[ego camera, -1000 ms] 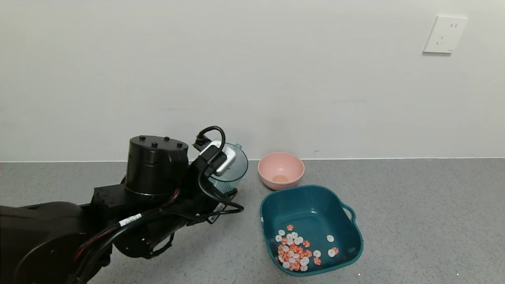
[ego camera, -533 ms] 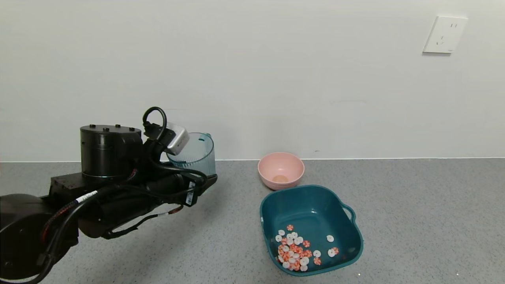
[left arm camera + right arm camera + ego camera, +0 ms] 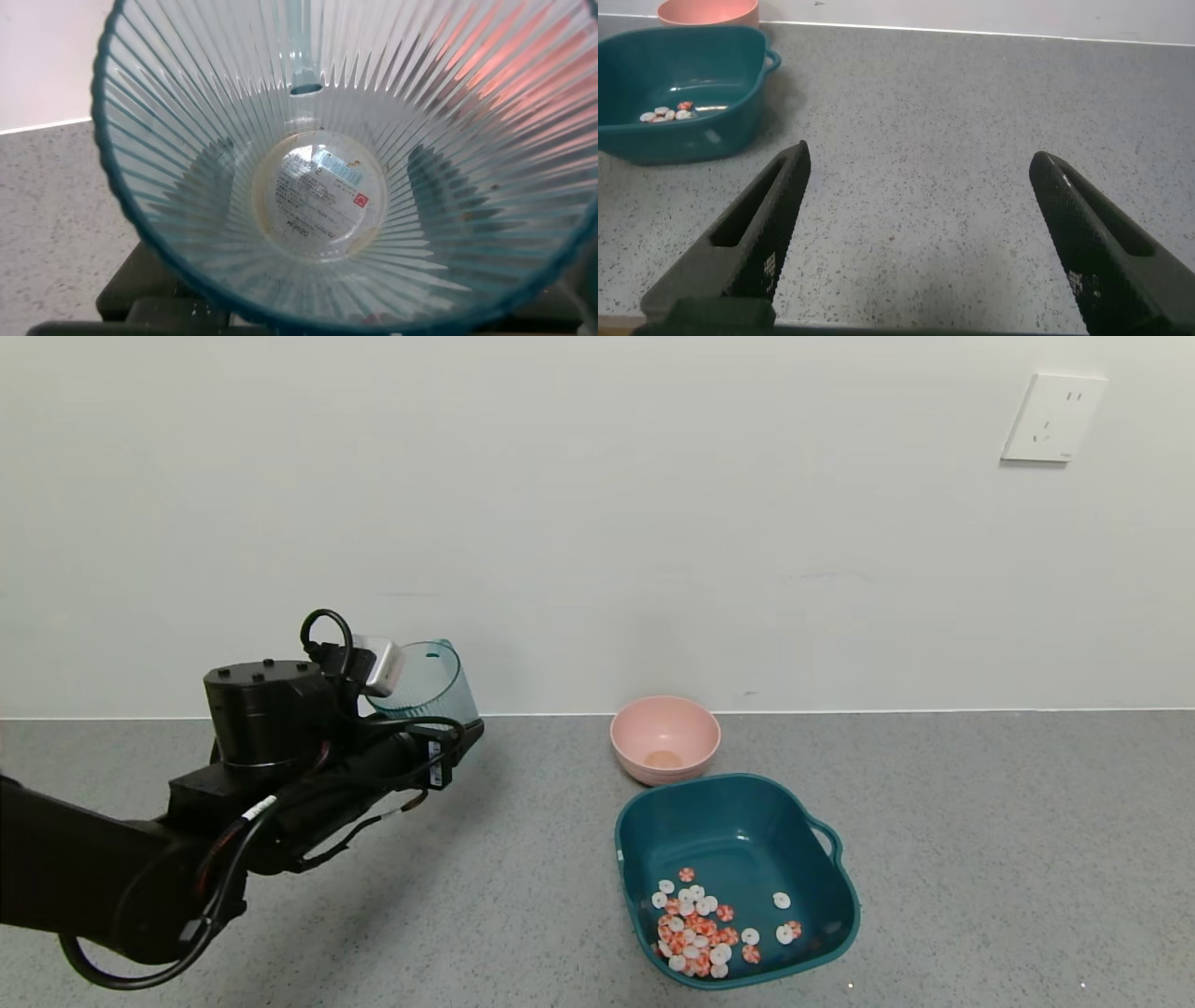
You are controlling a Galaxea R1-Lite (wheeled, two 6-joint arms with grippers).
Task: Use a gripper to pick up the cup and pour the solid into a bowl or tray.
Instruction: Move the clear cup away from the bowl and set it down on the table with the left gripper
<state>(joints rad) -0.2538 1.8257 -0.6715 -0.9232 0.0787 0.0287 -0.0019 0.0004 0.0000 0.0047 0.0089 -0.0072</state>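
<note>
The left gripper (image 3: pixel 439 728) holds the cup (image 3: pixel 422 681) up off the table (image 3: pixel 980 821) at the far left, close to the wall, its fingers (image 3: pixel 457 739) clamped on the cup's lower part. The cup sits roughly upright with its mouth leaning slightly toward the camera on the wrist. In the left wrist view the cup (image 3: pixel 327 159) fills the picture: its ribbed blue-green wall is clear, a paper label shows through the round bottom, and nothing lies inside it. The solid (image 3: pixel 695 933) lies in the tub (image 3: pixel 822 845), a heap of white and orange-red striped discs gathered in the near-left corner, with a few lying apart toward the right side. The tub stands on the table well to the right of the held cup, its handle on the right side. Just behind it, near the wall, stands a pink bowl (image 3: pixel 665 737). The right gripper (image 3: pixel 920 224) is out of the head view; its own camera shows both fingers (image 3: pixel 747 233) spread wide apart over bare table with nothing between them, and the tub (image 3: pixel 682 98) with the discs (image 3: pixel 665 113) farther off, the pink bowl (image 3: pixel 708 11) beyond it. A white wall socket (image 3: pixel 1053 417) sits high on the wall at the right
</note>
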